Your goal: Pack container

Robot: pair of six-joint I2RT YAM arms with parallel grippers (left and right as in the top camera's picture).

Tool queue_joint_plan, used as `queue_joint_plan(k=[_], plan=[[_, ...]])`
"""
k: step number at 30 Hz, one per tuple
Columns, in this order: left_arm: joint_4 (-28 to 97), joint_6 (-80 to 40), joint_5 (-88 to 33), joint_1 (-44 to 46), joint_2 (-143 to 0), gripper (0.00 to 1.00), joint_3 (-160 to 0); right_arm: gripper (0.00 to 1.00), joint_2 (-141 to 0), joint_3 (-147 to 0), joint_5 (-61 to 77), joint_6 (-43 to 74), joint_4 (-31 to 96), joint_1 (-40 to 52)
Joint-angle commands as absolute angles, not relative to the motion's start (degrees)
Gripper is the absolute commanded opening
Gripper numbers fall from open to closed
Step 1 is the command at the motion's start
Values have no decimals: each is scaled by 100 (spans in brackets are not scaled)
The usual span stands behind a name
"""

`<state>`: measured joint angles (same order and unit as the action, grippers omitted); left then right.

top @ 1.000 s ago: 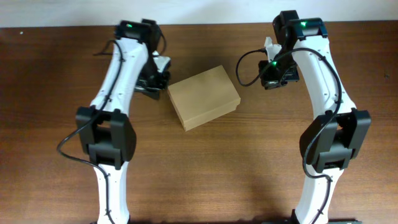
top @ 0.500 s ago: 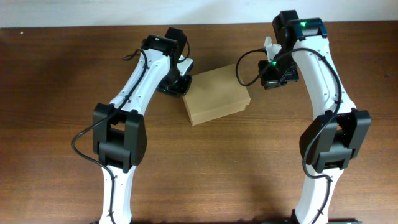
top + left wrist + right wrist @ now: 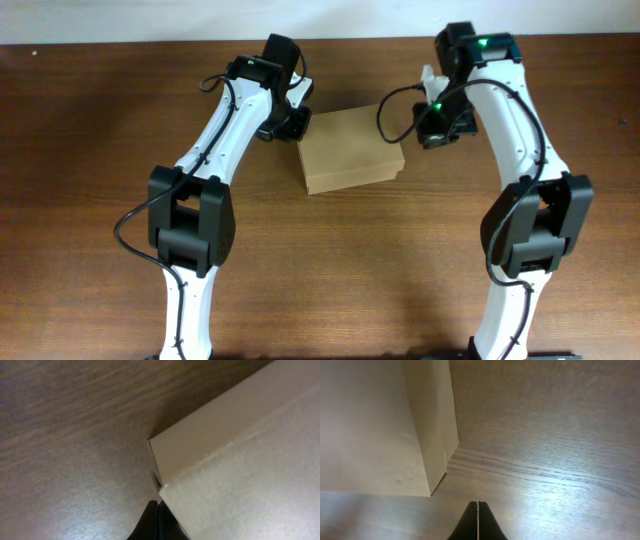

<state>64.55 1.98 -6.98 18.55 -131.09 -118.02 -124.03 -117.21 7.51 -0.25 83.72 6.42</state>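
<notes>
Left claw (image 3: pixel 158 519), shut tight and empty, noses the box's (image 3: pixel 352 150) left corner. Right claw (image 3: pixel 478 520), also shut and empty, sits just off the box's right end. The box lies closed on the table (image 3: pixel 90 150). It is probably light, stiff and easy to slide, so squeeze its opposite sides.

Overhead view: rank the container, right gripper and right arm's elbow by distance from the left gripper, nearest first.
1. container, centre, right beside the left gripper.
2. right gripper, past the container's right end.
3. right arm's elbow, lower right.
</notes>
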Motion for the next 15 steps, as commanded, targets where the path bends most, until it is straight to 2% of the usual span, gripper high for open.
queue_joint_plan(k=[1, 9, 15], plan=[[6399, 263, -663, 1704, -13039, 2, -11780, 4, -12414, -11227, 801, -64, 8189, 934], [6440, 301, -751, 1205, -13039, 2, -11791, 4, -12411, -10860, 1142, -102, 7708, 1756], [6536, 381, -766, 1024, -13039, 2, -11791, 4, -12411, -10860, 827, 47, 7653, 1662]])
